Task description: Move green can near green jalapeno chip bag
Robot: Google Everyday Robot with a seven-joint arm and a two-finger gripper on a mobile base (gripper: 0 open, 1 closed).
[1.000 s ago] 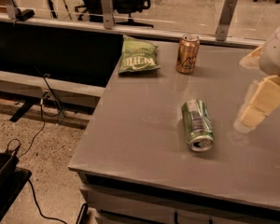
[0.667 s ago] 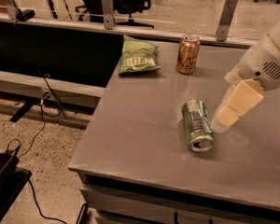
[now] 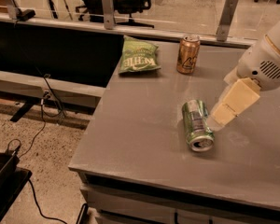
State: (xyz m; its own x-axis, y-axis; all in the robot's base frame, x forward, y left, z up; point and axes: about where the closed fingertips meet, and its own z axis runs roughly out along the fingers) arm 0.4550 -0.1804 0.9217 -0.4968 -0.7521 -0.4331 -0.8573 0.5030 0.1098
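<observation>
Green-and-silver green can (image 3: 196,124) lies on its side, gripper (image 3: 218,118) just beside it, open and empty

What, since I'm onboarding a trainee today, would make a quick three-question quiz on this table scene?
1. Which can stands nearer the green jalapeno chip bag?
2. True or false: the green can stands upright.
3. The gripper is: A beside the green can; B over the chip bag; C above the floor.
Key: 1 the copper can; 2 false, it lies on its side; 3 A.
</observation>
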